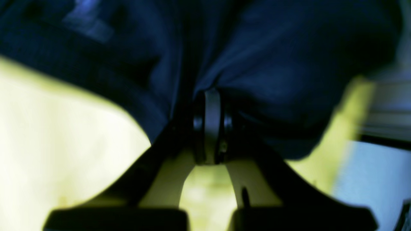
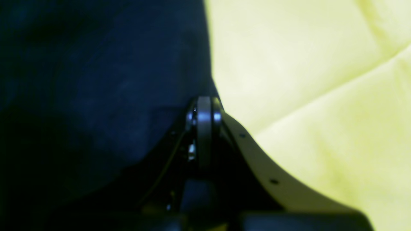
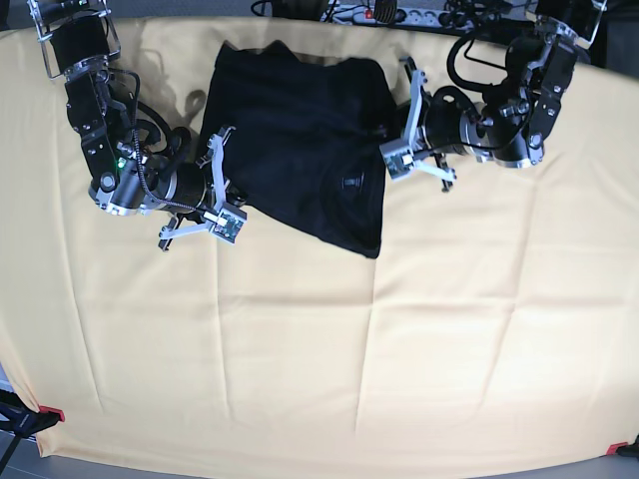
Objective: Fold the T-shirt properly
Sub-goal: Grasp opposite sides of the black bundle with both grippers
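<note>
The black T-shirt [image 3: 300,130] is held up, partly folded, over the yellow tablecloth [image 3: 319,339] at the back middle, a faint grey mark [image 3: 351,183] near its lower right part. My left gripper [image 3: 387,152] is at the shirt's right edge, shut, with fabric [image 1: 273,64] bunched at the pinched fingertips [image 1: 210,96]. My right gripper [image 3: 236,200] is at the shirt's lower left edge, shut on the cloth's border [image 2: 128,96]; its closed fingertips [image 2: 204,104] meet right where black fabric ends and yellow begins.
A power strip with cables [image 3: 399,12] lies along the table's back edge. Red clamps hold the cloth at the front corners [image 3: 48,412] [image 3: 614,449]. Creases run across the tablecloth in front of the shirt.
</note>
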`<state>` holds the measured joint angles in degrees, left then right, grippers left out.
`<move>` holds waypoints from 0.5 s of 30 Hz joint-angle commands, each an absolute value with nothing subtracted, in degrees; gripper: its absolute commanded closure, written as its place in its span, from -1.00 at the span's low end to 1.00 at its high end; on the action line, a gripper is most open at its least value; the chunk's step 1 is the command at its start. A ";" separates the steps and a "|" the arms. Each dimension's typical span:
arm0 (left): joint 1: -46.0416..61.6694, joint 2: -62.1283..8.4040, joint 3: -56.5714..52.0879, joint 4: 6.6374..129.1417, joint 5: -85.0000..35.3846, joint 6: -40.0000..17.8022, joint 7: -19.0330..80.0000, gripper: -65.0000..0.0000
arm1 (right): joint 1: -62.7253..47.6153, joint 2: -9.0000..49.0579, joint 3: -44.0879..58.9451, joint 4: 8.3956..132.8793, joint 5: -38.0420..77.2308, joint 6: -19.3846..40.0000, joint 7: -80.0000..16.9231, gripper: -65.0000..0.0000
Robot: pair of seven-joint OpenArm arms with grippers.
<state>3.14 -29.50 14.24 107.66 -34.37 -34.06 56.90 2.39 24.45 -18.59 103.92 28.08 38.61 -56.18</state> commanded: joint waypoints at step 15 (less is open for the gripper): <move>-8.58 -30.00 13.82 101.58 -33.69 -35.59 50.52 1.00 | 1.91 24.93 -17.63 109.80 38.65 37.43 -66.76 1.00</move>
